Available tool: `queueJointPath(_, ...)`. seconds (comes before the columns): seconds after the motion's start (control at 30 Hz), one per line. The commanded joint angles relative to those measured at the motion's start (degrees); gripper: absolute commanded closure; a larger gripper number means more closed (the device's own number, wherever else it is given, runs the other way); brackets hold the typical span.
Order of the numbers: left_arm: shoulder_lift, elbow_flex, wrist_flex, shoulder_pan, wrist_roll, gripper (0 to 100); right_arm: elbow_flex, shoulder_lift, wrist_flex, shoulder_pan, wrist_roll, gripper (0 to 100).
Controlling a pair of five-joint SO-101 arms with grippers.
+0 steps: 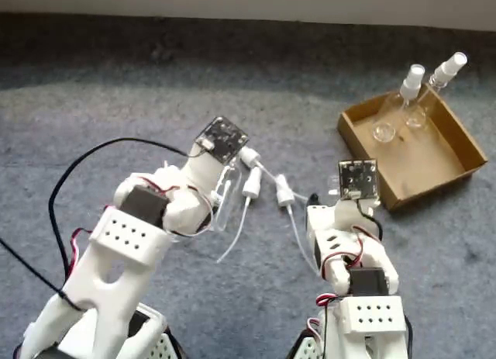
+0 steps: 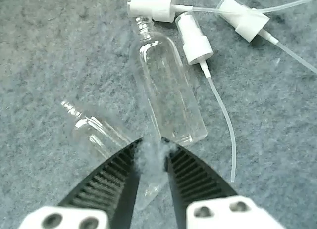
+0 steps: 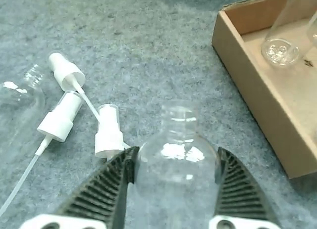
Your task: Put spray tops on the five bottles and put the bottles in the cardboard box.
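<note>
My right gripper (image 3: pixel 176 157) is shut on a clear bottle (image 3: pixel 179 135) with a bare open neck, held just above the grey carpet beside the cardboard box (image 3: pixel 247 75). Three white spray tops (image 3: pixel 67 70) (image 3: pixel 59 121) (image 3: pixel 109 135) with thin tubes lie on the carpet beyond it. My left gripper (image 2: pixel 152 146) hovers with its fingers shut over two clear capless bottles (image 2: pixel 168 90) (image 2: pixel 94 132) that lie side by side. The same spray tops (image 2: pixel 153 6) (image 2: pixel 194 38) (image 2: pixel 245 19) lie past those bottles. Inside the box (image 1: pixel 434 184), two bottles (image 1: pixel 408 88) (image 1: pixel 446 72) with spray tops stand at its far end.
Grey carpet (image 1: pixel 116 103) covers the whole work area. The box has low walls and bare floor (image 1: pixel 422 153) in its near half. A black cable (image 1: pixel 77 169) loops beside the left arm. The spray tops (image 1: pixel 252 184) lie between the two arms.
</note>
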Motion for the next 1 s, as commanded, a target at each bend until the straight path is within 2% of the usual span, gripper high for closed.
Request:
queueJointPath(0.0,12.62,-12.26,-0.62,4.26,-0.35,99,-0.22,-1.01,-2.33,1.98,-0.35,83.8)
queueJointPath(0.13,24.31,-22.46,1.67,5.85,3.25,98,-0.13,-1.01,-2.59,1.89,-0.35,83.8)
queueJointPath(0.33,39.96,-40.13,9.85,6.46,8.97,84,-0.13,-1.01,-2.59,1.89,-0.35,83.8)
queueJointPath(0.63,59.56,-60.18,17.67,7.43,10.20,83,-0.13,-1.01,-2.68,1.80,-0.35,83.8)
queueJointPath(0.97,78.90,-75.91,21.10,7.25,10.20,83,-0.13,-1.01,-2.68,1.80,-0.35,83.8)
